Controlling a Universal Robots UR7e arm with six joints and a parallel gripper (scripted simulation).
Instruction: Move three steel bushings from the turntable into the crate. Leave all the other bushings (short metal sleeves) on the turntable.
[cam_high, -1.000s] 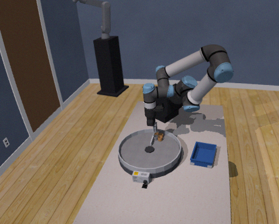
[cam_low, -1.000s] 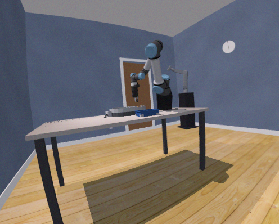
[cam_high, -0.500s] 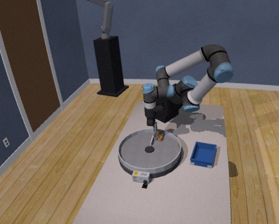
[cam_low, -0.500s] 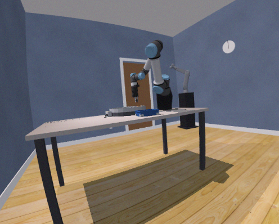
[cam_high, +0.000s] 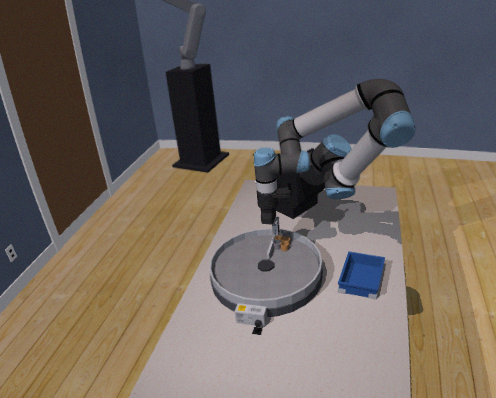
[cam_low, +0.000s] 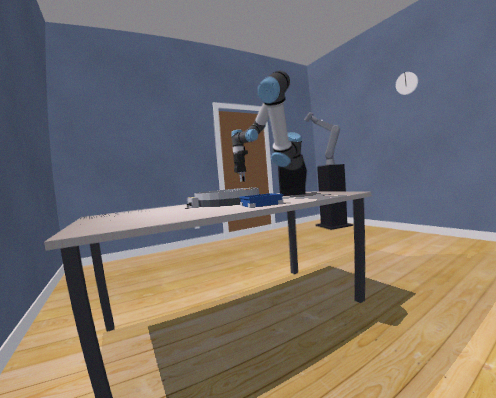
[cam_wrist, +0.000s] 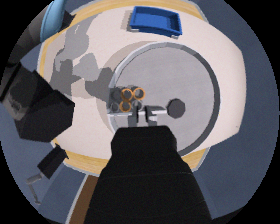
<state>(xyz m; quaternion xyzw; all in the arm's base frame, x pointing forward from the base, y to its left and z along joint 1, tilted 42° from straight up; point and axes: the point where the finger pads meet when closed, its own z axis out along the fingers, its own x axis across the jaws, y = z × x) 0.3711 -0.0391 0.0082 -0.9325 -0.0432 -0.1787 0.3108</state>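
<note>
The grey turntable (cam_high: 266, 270) with a raised rim stands on the table; it also shows in the wrist view (cam_wrist: 165, 103). A small cluster of bushings (cam_high: 284, 243) sits near its far rim. In the wrist view several brass-coloured bushings (cam_wrist: 130, 97) show, with grey steel ones (cam_wrist: 115, 102) beside them. My gripper (cam_high: 274, 231) hangs above the turntable, just beside the cluster. Its fingers (cam_wrist: 145, 116) stand partly open with nothing between them. The blue crate (cam_high: 361, 273) lies to the right of the turntable and looks empty.
A dark hub (cam_high: 265, 265) marks the turntable's centre. A small white control box (cam_high: 250, 315) sits at its front rim. The arm's black base (cam_high: 300, 197) stands behind the turntable. A black pedestal with another arm (cam_high: 195, 115) stands in the room's far corner.
</note>
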